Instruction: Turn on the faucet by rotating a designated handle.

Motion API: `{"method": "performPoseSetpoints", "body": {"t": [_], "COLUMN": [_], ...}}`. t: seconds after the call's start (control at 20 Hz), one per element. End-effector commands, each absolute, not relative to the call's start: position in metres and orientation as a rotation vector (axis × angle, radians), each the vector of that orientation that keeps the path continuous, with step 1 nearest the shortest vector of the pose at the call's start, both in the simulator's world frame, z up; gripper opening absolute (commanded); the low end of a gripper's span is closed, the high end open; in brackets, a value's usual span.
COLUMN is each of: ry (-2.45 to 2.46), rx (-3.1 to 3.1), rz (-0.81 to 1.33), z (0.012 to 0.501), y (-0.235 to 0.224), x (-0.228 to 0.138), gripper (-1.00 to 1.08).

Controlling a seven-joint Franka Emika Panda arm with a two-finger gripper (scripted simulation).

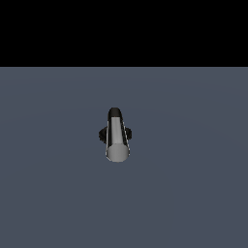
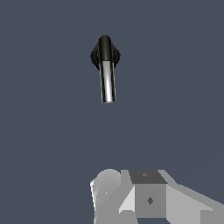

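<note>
A: Grey bar, black base. Faucet (image 1: 115, 135) at centre of exterior view, slightly below the middle. Handle (image 1: 117, 140) pointing out toward the camera, round end face showing, black elbow at the far end.

B: Progress?

A: Looks unstarted, as a judgement. No contact anywhere. No arm or tool visible in exterior view at all. Turning of the handle all left to do: approach, contact, push round the stem.

B: Wrist view?

A: Faucet (image 2: 105, 54) in upper centre of frame, handle (image 2: 107, 83) running down from the black base toward mid-frame. Grey-white robot parts (image 2: 148, 197) at lower centre to lower right, probably part of the tool or wrist. Well apart from the handle, plain dark surface between.

B: Tool state?

A: Cannot tell. Fingertips not clearly seen, only blocky body parts at the bottom edge. Certainly not grasping the handle, nothing near it.

B: Surface?

A: Counter (image 1: 193, 193) flat slate-blue, filling lower part of exterior view; black band across the top. Faucet alone on it.

B: Relation summary?

A: Handle ahead of the tool, in line with frame centre, far off, untouched.
</note>
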State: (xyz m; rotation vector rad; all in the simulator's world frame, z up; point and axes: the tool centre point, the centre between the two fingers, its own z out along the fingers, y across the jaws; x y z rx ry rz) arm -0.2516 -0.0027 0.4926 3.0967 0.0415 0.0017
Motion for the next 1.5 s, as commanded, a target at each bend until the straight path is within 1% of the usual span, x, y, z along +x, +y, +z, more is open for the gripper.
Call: {"method": "performPoseSetpoints", "body": {"t": [0.0,0.3,0.6,0.85,1.45], "ry": [0.042,0.047,0.064,0.086,0.151], "rx": [3.097,3.098,3.1,3.104,3.113], "rz": [0.002,0.002,0.002,0.001,0.001], "z": [0.493,0.484,0.458,0.424,0.324], "y": [-0.003,-0.002,0.002,0.007,0.022], "x": [-0.252,-0.25,-0.244,-0.237,-0.216], "gripper": [-1.0,-1.0,-1.0,-1.0,-1.0]}}
